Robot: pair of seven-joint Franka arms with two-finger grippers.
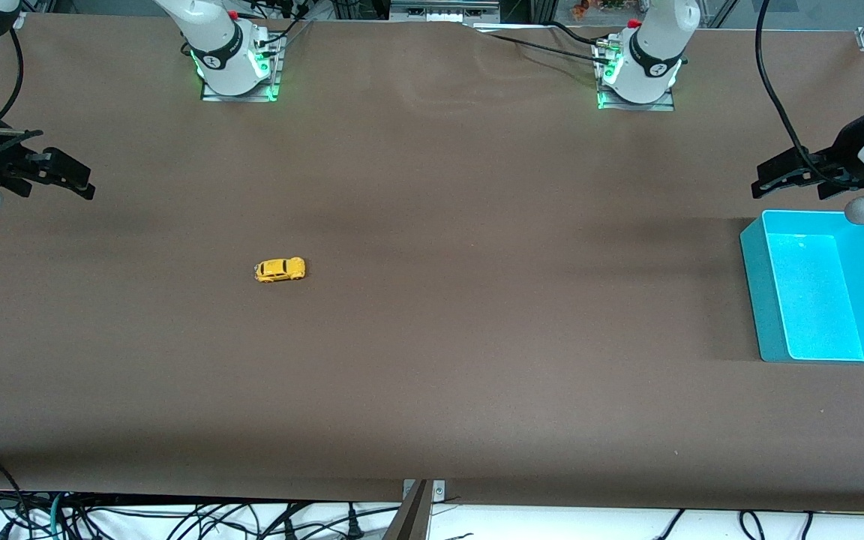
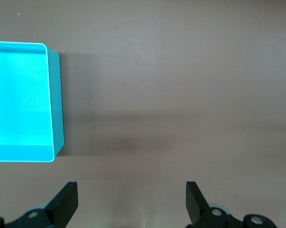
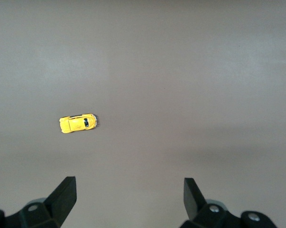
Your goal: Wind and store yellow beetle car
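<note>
While both tools hang spread and empty, I'm at the start: next, my right tool (image 1: 72,178) must grasp the car (image 1: 280,270) at its four o'clock; my left tool (image 1: 777,176) waits over the surface (image 1: 432,360) beside the bin (image 1: 753,285).

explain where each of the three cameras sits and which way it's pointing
Front view: high across the table, facing both bases; shows the toy car, the bin, the right gripper and left gripper.
Left wrist view: on the left wrist, looking down past open fingers; shares the bin with the front view.
Right wrist view: on the right wrist, looking down past open fingers; shares the toy car with the front view.
</note>
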